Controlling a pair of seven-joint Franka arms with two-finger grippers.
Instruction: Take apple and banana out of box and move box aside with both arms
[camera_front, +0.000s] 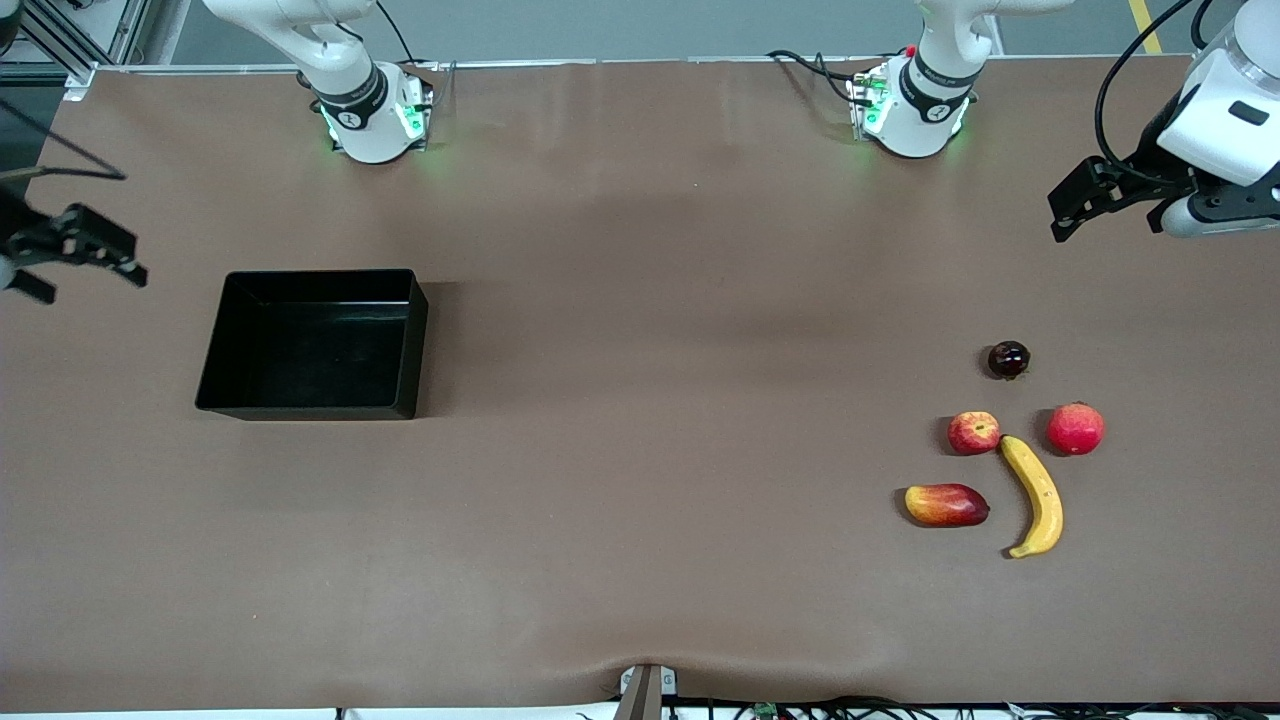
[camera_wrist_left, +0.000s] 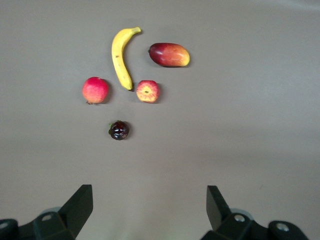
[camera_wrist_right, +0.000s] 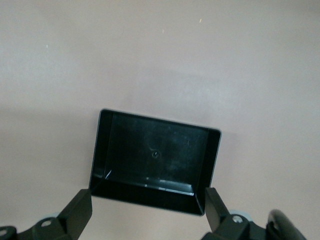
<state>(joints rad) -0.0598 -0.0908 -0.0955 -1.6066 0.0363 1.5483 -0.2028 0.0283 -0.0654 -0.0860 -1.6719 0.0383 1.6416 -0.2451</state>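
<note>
The box (camera_front: 312, 343) is sitting on the brown surface (camera_front: 640, 420) toward the right arm's end, w/ nothing showing inside it. The fruits are lying grouped toward the left arm's end, well apart from the box. The banana (camera_front: 1036, 496) is lying w/ one tip just beside the apple (camera_front: 974, 432) and its other tip pointing nearer the front camera. The mango (camera_front: 946, 504) is resting beside the banana, on the side toward the box, nearer the camera than the apple. A pink-red fruit (camera_front: 1076, 428) is sitting beside the banana's upper tip, on the side away from the apple. A small dark fruit (camera_front: 1008, 359) is lying farther from the camera than all the rest.

The left tool (camera_front: 1075, 205) is hanging in the air over the surface at the left arm's end, fingers (camera_wrist_left: 80, 202) spread wide, gripping nothing; its wrist view is showing all five fruits. The right tool (camera_front: 95, 250) is hanging over the surface edge at the right arm's end, beside the box, fingers (camera_wrist_right: 80, 210) also spread wide & holding nothing, w/ the box filling the gap in its wrist view.
</note>
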